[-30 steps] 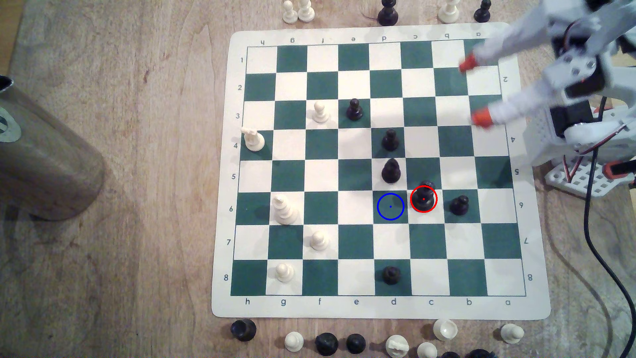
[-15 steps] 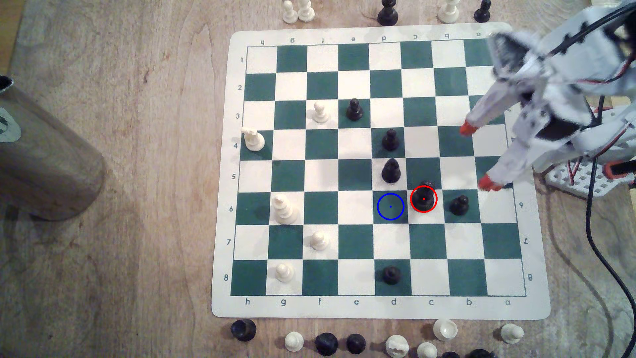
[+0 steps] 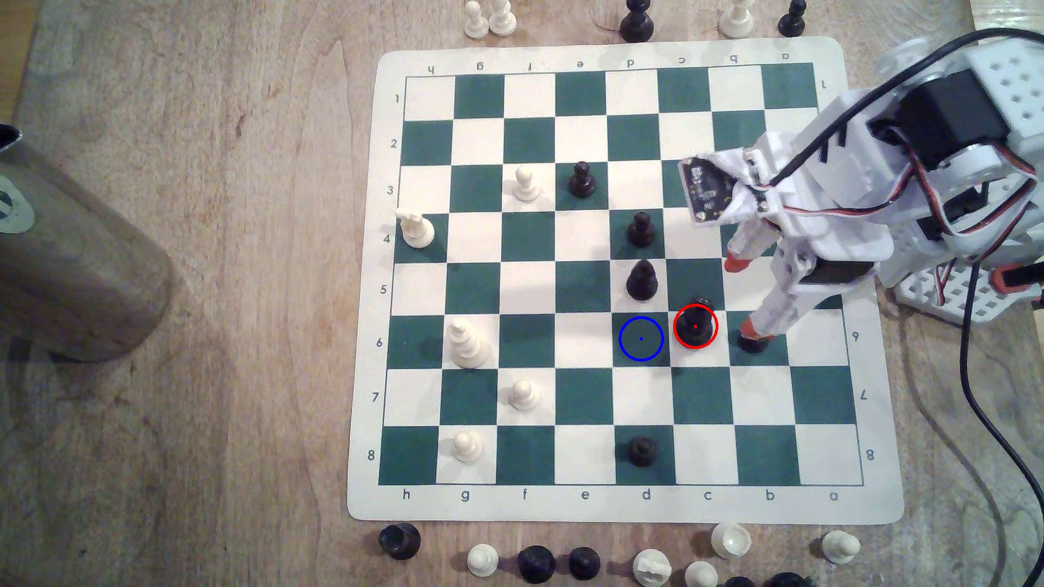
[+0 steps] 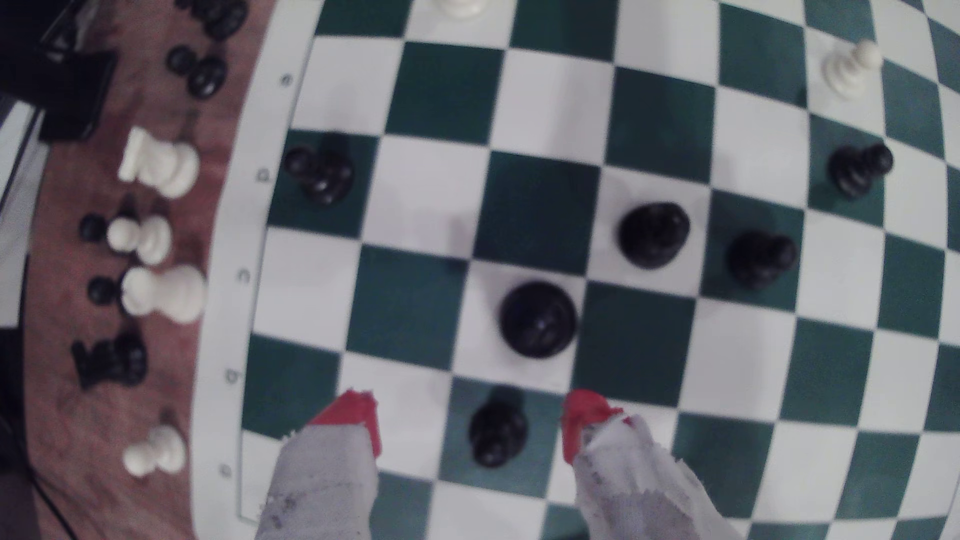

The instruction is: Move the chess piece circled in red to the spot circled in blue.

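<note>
The chess piece (image 3: 695,327), a glossy black chessman with a broad round base, stands upright inside a red ring on a white square of the chessboard (image 3: 621,508). In the exterior view it sits toward the right half of the board, in the row marked 6. Just to its left, on the neighbouring dark green square, is the spot (image 3: 640,338), marked by a thin blue ring with a blue dot at its centre; nothing stands on it. A black teardrop-topped piece (image 3: 642,280) is on the white square just beyond the spot. To the right of the chess piece, on the next green square, a small black pawn (image 3: 751,342) is partly hidden under the lower red-tipped finger. The gripper (image 3: 744,294) reaches in from the right on a white arm, its two fingers spread wide apart and holding nothing. It hangs just to the right of the chess piece, not touching it.

In the wrist view, the chess piece (image 4: 538,319) is seen from above on its white square, beyond the fingertips. The gripper (image 4: 470,423) is wide open and empty, and the black pawn (image 4: 497,427) lies between its red tips. The blue ring is not drawn here. Spare black and white pieces lie on the wooden table (image 4: 78,441) past the board's edge.
</note>
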